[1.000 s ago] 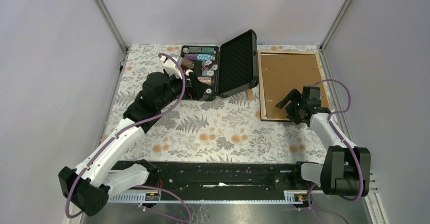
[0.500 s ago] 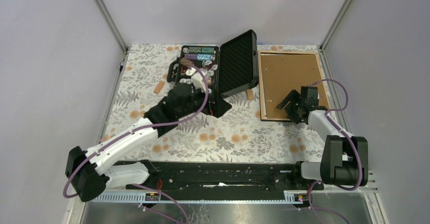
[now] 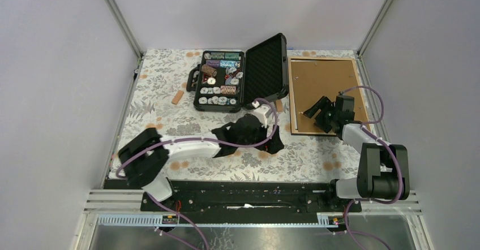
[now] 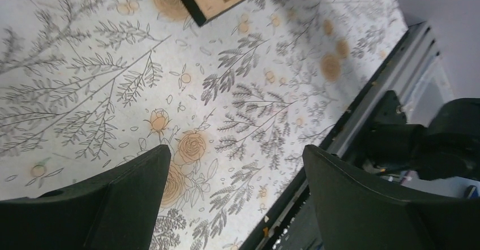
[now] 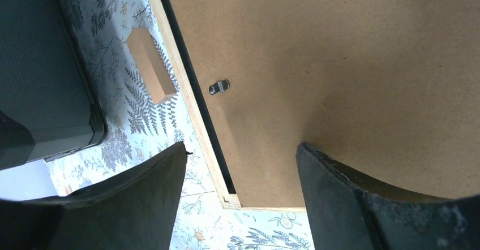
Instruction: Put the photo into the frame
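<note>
Near centre, the left gripper (image 4: 235, 151) hangs spread and empty over the floral tablecloth (image 4: 85, 63); rightward, the right gripper (image 5: 240, 148), likewise spread and empty, hovers above the near-left corner of the light-wood rectangular picture frame (image 3: 324, 83) lying back-up, far right; the mountain photo shows nowhere, perhaps under the brown backing (image 5: 339, 63); prying there could skid the frame.

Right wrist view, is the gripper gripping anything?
No, the right gripper hangs open above the frame with nothing in its jaws.
</note>
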You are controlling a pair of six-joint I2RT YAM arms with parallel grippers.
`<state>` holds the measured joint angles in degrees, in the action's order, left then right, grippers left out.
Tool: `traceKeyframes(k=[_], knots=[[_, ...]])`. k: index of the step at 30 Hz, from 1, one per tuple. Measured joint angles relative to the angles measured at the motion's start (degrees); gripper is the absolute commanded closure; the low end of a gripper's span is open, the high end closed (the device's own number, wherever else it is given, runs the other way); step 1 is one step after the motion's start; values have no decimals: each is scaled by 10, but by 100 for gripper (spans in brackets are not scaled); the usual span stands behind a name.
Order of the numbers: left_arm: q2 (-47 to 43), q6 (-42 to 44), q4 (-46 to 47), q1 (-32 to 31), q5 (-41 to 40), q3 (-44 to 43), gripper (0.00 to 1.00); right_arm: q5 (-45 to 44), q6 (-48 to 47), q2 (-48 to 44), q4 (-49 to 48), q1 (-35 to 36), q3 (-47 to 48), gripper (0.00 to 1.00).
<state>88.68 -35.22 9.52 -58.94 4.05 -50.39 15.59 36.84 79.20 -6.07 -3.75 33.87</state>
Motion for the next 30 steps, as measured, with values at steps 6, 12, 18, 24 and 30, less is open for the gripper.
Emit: traceKeyframes(k=[6,12,18,24,30], knots=[[84,-13,44,-12,-11,-4,10,28,-18,5,-13,0,-2,22],[147,-16,91,-17,-28,-33,22,67,-20,48,-31,10,23,27],[183,-19,105,-17,-54,-62,22,34,-37,49,37,29,54,24],[220,-21,103,-17,-56,-114,15,-57,-67,48,106,-24,107,14],[233,-24,85,-17,-48,-136,10,-89,-95,49,127,-64,149,13]])
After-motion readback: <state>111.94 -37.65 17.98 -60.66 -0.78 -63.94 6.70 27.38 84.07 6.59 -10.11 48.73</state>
